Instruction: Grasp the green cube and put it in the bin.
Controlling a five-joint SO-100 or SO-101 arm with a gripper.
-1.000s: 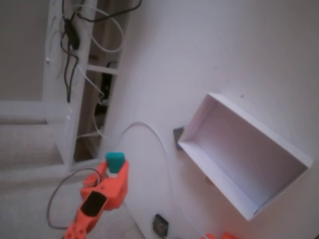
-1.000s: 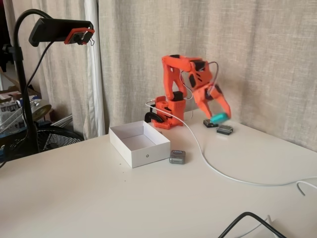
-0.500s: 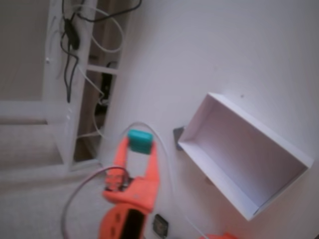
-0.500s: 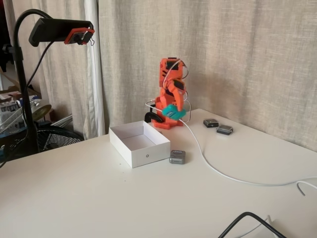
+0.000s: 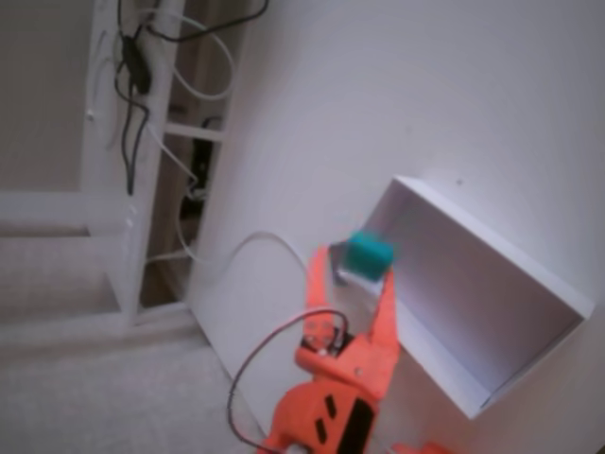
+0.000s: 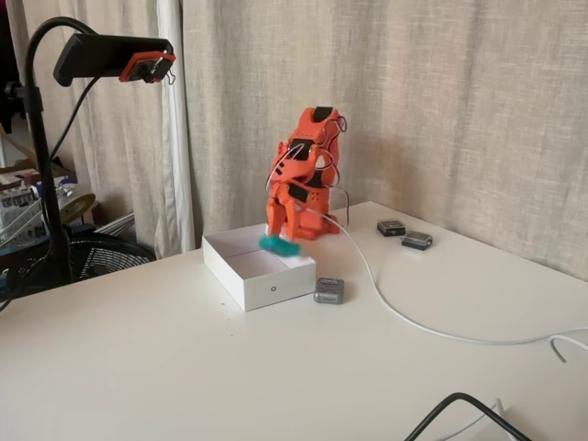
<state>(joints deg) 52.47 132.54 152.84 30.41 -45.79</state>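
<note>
The teal-green cube [image 5: 368,255] [image 6: 277,244] sits pinched between the tips of my orange gripper [image 5: 359,270] [image 6: 277,241], which is shut on it. The cube hangs over the back right part of the bin [image 5: 529,274] [image 6: 243,285], a large white open-top box, just above its rim. In a fixed view from the front the cube looks blurred and hovers over the bin's back right part. The bin's flat bottom shows nothing inside.
A white cable [image 6: 395,308] [image 5: 248,244] runs from the arm's base across the table. A small dark grey square [image 6: 329,291] lies beside the bin's front right corner. Two more small dark squares [image 6: 405,234] lie at the back right. A camera stand [image 6: 55,138] rises at the left.
The arm has swung from the table's back right toward the bin, carrying the cube with it. The cube now hangs over the bin's edge instead of beside the cable.
</note>
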